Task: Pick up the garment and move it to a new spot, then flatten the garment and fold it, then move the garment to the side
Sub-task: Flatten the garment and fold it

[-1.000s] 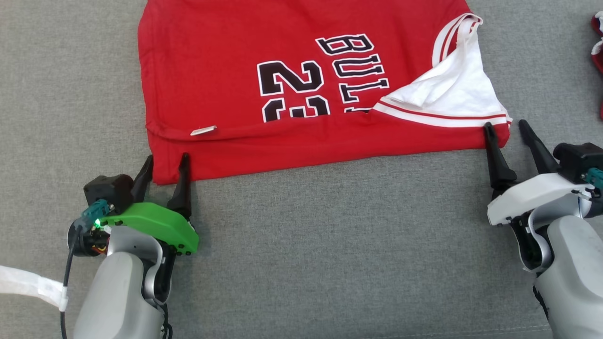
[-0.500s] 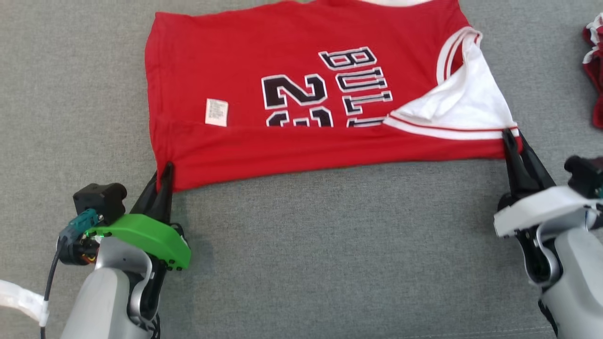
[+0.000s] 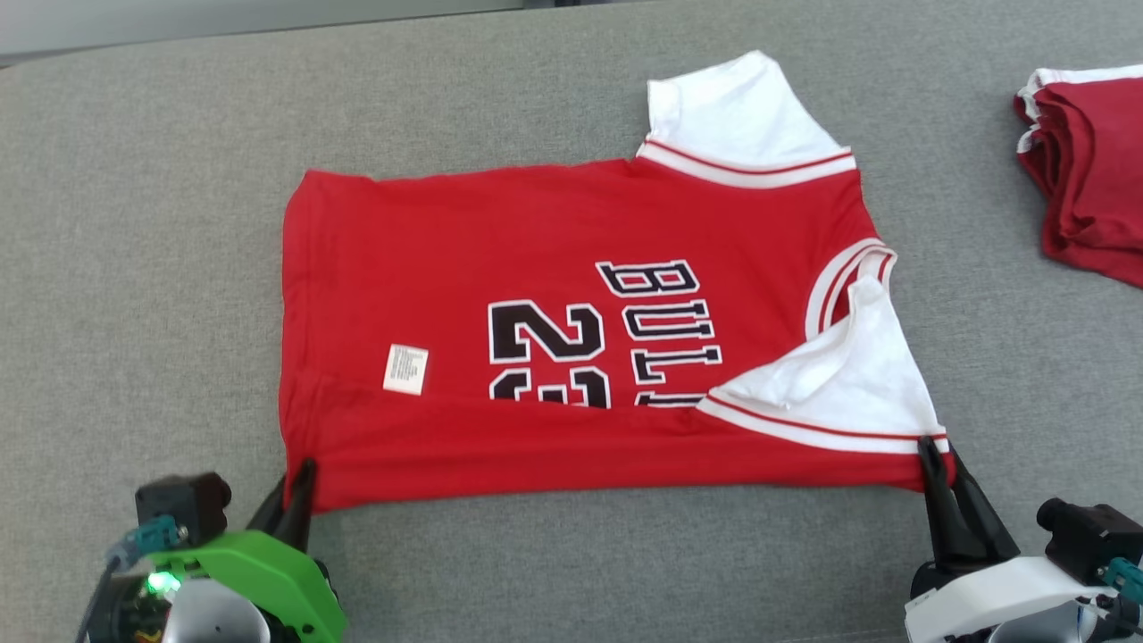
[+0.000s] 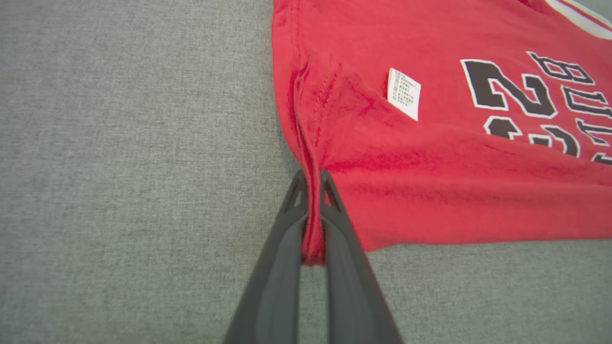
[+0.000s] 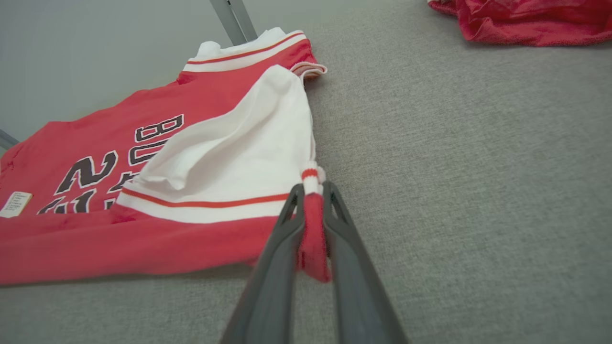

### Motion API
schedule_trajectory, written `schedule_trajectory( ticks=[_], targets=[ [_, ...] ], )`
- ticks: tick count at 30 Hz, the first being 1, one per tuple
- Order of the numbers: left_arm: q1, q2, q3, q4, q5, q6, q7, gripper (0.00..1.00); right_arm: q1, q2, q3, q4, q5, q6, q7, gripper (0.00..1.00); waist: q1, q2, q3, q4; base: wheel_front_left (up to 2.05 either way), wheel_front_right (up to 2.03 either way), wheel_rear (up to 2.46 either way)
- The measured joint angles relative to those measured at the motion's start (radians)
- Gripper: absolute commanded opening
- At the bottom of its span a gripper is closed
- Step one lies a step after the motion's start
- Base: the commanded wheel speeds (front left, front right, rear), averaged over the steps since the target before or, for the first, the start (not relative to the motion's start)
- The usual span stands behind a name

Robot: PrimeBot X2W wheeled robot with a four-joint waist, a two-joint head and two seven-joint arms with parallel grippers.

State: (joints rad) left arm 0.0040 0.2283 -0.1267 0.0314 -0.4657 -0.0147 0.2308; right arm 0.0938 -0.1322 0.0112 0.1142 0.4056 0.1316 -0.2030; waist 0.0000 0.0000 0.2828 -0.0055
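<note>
The garment is a red shirt with white sleeves and black lettering, lying partly folded on the grey cloth surface. Its near edge is doubled over, and a white label shows on it. My left gripper is shut on the garment's near left corner; in the left wrist view the red cloth is pinched between the fingers. My right gripper is shut on the near right corner, below the folded white sleeve. The right wrist view shows red and white cloth bunched between the fingers.
A pile of folded red garments lies at the far right of the surface, also seen as red garments in the right wrist view. Grey cloth stretches around the shirt. The surface's far edge runs along the top left.
Both grippers closed from open onto the shirt's near corners. The head camera tilted, so the whole shirt and the far edge came into the picture. The label flipped flat.
</note>
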Motion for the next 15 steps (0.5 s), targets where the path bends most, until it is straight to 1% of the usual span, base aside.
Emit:
schedule_trajectory(
  ticks=[1, 2, 3, 6, 11, 15],
  targets=[
    [0.016, -0.005, -0.001, -0.005, -0.002, 0.009, 0.005, 0.39, 0.01, 0.004, -0.001, -0.006, -0.006, 0.0, 0.003, 0.42, 0.0, 0.0, -0.007, -0.004, 0.0, 0.0, 0.0],
    [0.026, -0.006, -0.005, -0.008, 0.0, 0.015, 0.007, 1.0, 0.016, 0.007, -0.003, -0.011, -0.01, 0.0, 0.008, 0.79, 0.0, 0.0, -0.013, -0.007, 0.0, 0.0, 0.0],
    [0.036, -0.01, -0.006, -0.012, 0.001, 0.02, 0.005, 1.0, 0.02, 0.01, -0.004, -0.018, -0.016, 0.0, 0.009, 1.0, 0.0, 0.0, -0.019, -0.011, 0.0, 0.0, 0.0],
    [0.045, -0.025, -0.005, -0.029, 0.035, 0.05, -0.054, 1.0, 0.016, 0.009, -0.016, -0.049, -0.052, 0.0, 0.008, 1.0, 0.0, 0.0, -0.03, -0.017, 0.0, 0.0, 0.0],
    [0.024, -0.046, -0.011, -0.066, 0.127, 0.092, -0.23, 1.0, -0.05, -0.011, -0.046, -0.138, -0.102, 0.0, 0.007, 1.0, 0.0, 0.0, -0.039, -0.013, 0.0, 0.0, 0.0],
    [-0.022, -0.055, -0.007, -0.098, 0.185, 0.127, -0.351, 1.0, -0.106, -0.019, -0.056, -0.223, -0.129, 0.0, 0.048, 1.0, 0.0, 0.0, -0.047, -0.015, 0.0, 0.0, 0.0]
  ],
)
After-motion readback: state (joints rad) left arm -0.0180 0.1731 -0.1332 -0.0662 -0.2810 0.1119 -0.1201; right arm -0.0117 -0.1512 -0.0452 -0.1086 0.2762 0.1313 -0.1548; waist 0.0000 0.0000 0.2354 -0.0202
